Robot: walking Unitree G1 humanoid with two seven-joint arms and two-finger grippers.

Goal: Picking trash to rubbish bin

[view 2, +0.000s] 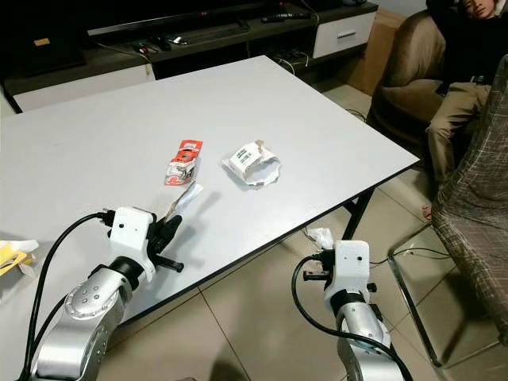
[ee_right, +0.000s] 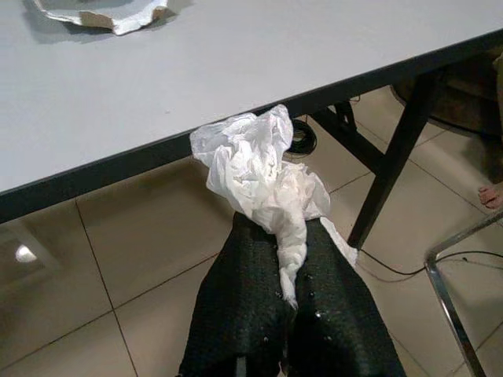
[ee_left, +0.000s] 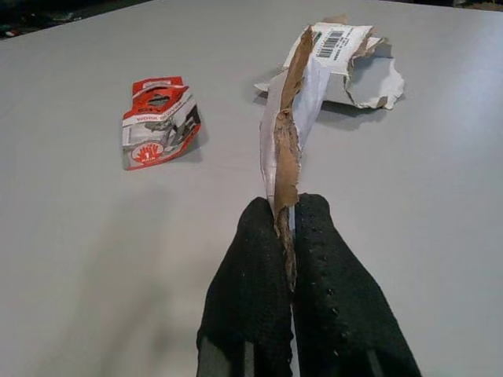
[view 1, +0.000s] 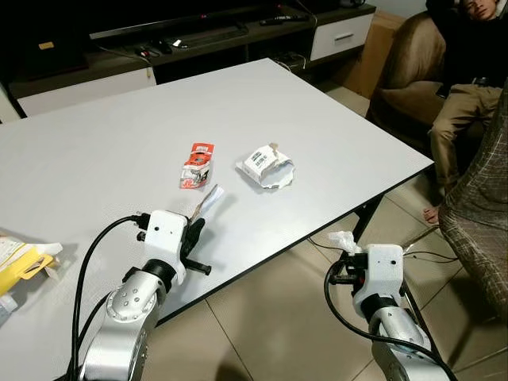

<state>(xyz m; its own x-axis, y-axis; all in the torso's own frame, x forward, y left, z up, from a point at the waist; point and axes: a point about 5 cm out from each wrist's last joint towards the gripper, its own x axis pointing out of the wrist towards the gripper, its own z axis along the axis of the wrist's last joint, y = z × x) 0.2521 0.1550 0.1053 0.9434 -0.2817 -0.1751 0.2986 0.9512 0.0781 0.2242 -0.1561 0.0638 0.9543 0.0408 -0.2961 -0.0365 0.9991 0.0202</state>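
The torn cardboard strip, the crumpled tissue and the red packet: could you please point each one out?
torn cardboard strip (ee_left: 287, 133), left wrist view, mid-length.
crumpled tissue (ee_right: 259, 169), right wrist view, bunched top.
red packet (view 1: 197, 165), left eye view, centre.

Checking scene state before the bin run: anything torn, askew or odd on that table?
Yes. The white box mid-table is ripped open and crumpled. The red packet beside it lies crushed on its side. The left gripper pinches a torn cardboard strip; the right gripper, past the table edge, clamps a crumpled tissue.

Showing a pale grey worktop (view 1: 119, 135), red-and-white packet (view 1: 197, 165), white barcoded wrapper (view 1: 267, 166), white tissue (ee_right: 263, 177), brown-edged white strip (ee_left: 289, 141).
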